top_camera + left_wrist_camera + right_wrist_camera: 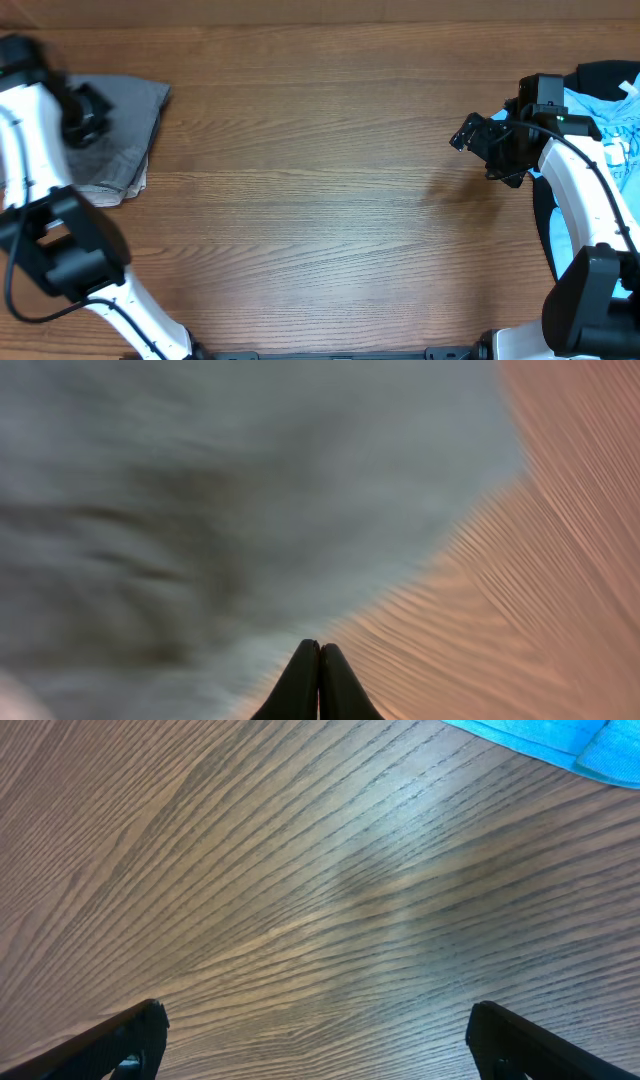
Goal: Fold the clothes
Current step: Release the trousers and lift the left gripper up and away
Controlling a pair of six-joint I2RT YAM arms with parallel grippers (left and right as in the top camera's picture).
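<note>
A folded grey garment (125,135) lies at the table's far left. My left gripper (85,115) hovers over it, shut and empty; in the left wrist view its closed fingertips (320,650) sit above the blurred grey cloth (200,510). A light blue garment (600,115) lies piled with dark clothes at the far right edge. My right gripper (480,140) is open and empty just left of that pile, above bare wood; its wrist view shows the wide-apart jaws (320,1030) and a corner of the blue cloth (560,740).
The wooden table (320,200) stretches between the two arms. A dark garment (545,215) lies under the right arm at the right edge. The right arm's base stands at the front right, the left arm's base at the front left.
</note>
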